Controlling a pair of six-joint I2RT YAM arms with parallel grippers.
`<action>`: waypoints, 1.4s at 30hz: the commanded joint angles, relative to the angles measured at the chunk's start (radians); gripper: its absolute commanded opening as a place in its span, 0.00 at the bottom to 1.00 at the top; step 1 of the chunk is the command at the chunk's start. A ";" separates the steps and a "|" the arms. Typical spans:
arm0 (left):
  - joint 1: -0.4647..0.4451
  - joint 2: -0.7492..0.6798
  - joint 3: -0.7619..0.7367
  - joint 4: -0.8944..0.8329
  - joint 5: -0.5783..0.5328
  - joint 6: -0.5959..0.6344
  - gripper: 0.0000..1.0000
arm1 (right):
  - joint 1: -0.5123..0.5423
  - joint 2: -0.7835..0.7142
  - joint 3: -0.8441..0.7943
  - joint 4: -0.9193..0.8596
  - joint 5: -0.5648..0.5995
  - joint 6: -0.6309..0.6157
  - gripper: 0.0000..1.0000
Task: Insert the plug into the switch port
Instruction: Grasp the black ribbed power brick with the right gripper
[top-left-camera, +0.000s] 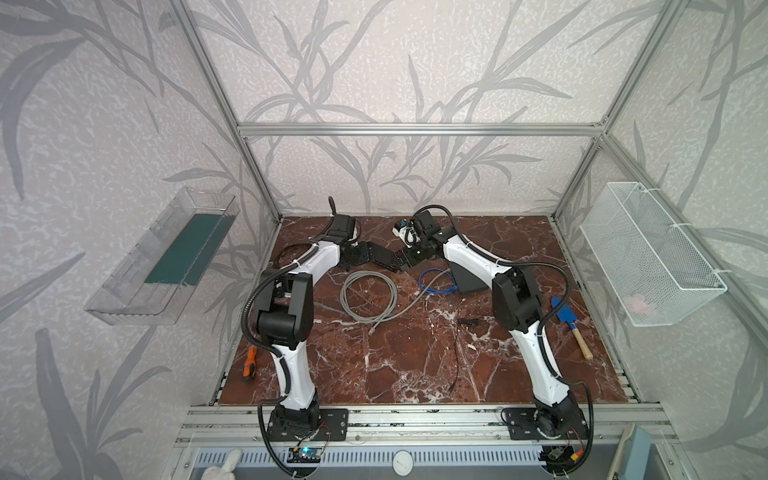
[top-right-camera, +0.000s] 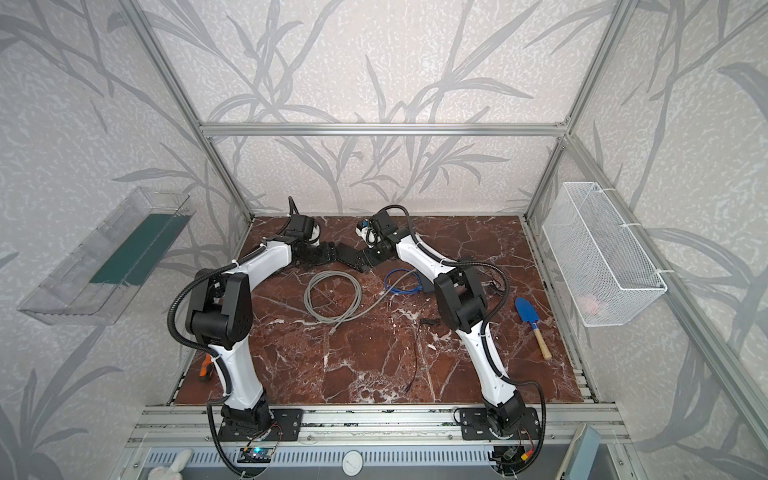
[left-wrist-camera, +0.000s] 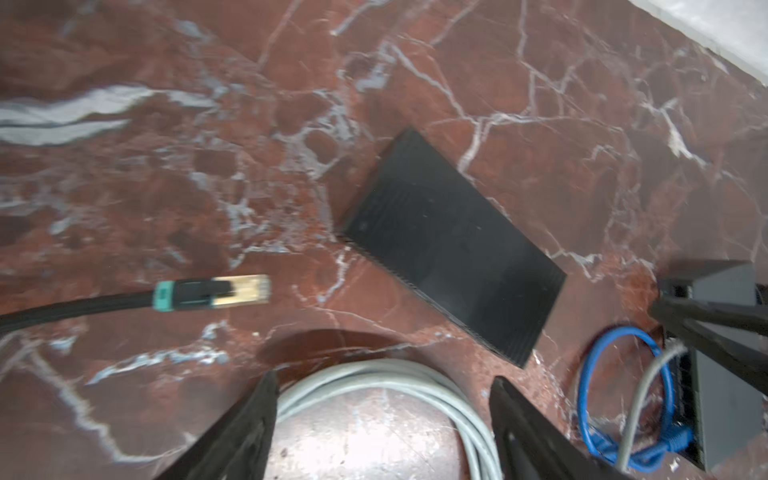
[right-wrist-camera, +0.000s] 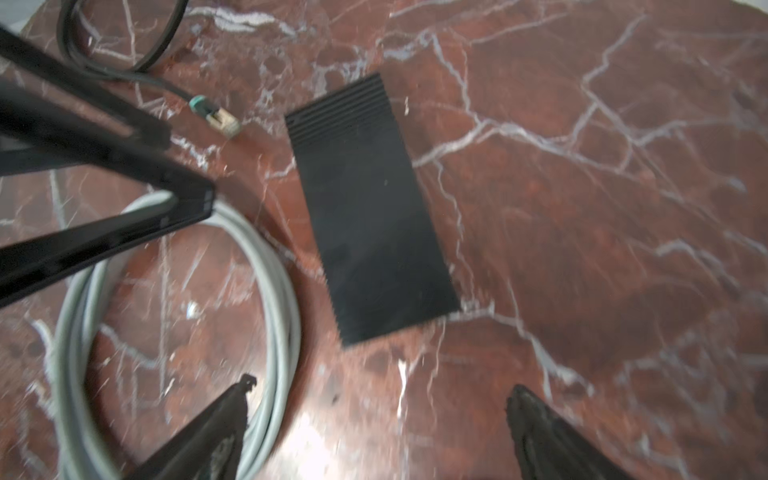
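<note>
On marble (left-wrist-camera: 540, 104), plug (left-wrist-camera: 212, 293), tip toward box (left-wrist-camera: 453, 249)

walls: leaf-patterned wallpaper (top-left-camera: 374, 62) (grey on white) | frame (top-left-camera: 415, 129): aluminium | tabletop (top-left-camera: 415, 353): red marble

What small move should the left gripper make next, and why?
Probably ease the left gripper toward the teal-booted plug and close on its boot. Its jaws stand open and empty, and the plug lies loose on the marble table, apart from the switch that holds the blue cable.
</note>
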 joint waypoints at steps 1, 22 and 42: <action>0.023 -0.050 -0.019 -0.030 -0.043 -0.041 0.81 | -0.010 0.094 0.127 -0.010 -0.025 -0.017 0.97; 0.075 -0.065 0.000 -0.088 -0.010 0.000 0.78 | 0.050 0.367 0.511 -0.209 0.003 -0.136 0.97; 0.074 -0.124 -0.083 -0.060 -0.021 0.023 0.73 | 0.062 0.216 0.370 -0.097 0.077 -0.094 0.64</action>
